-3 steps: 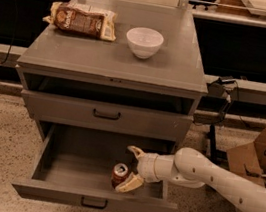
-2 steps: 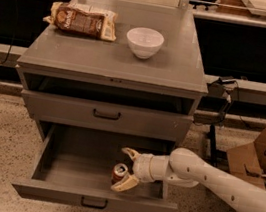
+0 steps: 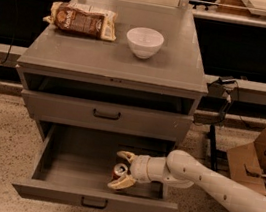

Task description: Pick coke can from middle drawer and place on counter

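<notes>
The middle drawer (image 3: pixel 57 194) stands pulled open at the bottom of the grey cabinet. The coke can (image 3: pixel 119 171), red with a silver top, stands upright inside it at the right of centre. My gripper (image 3: pixel 123 168) reaches into the drawer from the right on a white arm. It is open, with one tan finger behind the can and the other finger (image 3: pixel 121 182) in front of it. I cannot tell whether they touch the can. The counter (image 3: pixel 95 56) is the cabinet's flat grey top.
A white bowl (image 3: pixel 144 42) and a brown snack bag (image 3: pixel 81 20) lie on the counter's far half. The drawer above (image 3: pixel 106 115) is closed. A cardboard box (image 3: pixel 261 155) and cables stand to the right of the cabinet.
My gripper has moved left inside the drawer, so its fingers now stand on either side of the can. The can has not moved.
</notes>
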You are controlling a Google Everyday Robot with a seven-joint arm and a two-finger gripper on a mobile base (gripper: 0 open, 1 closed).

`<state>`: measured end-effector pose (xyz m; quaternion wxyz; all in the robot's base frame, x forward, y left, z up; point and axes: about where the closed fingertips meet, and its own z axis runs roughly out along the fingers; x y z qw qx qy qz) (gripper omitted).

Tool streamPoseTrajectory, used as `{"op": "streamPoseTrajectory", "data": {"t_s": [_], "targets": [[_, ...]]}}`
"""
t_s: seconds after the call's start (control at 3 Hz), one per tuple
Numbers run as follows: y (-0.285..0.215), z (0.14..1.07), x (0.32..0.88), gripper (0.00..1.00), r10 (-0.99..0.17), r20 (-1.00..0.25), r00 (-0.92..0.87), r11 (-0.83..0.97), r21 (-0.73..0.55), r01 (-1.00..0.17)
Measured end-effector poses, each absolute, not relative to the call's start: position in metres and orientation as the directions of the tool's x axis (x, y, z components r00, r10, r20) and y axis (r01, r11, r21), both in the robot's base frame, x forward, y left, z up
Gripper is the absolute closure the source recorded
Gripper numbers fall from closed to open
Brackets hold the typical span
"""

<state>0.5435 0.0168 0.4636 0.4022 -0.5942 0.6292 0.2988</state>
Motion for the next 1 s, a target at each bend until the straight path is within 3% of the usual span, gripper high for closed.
{"op": "streamPoseTrajectory", "data": {"t_s": [0.33,1.0], "targets": [[0.017,0.455,0.547,0.33,-0.479,-0.878,0.013,0.127,-0.084,-0.988],[0.009,0.436,0.554,0.35,-0.437,-0.899,-0.017,0.157,-0.058,-0.986]]}}
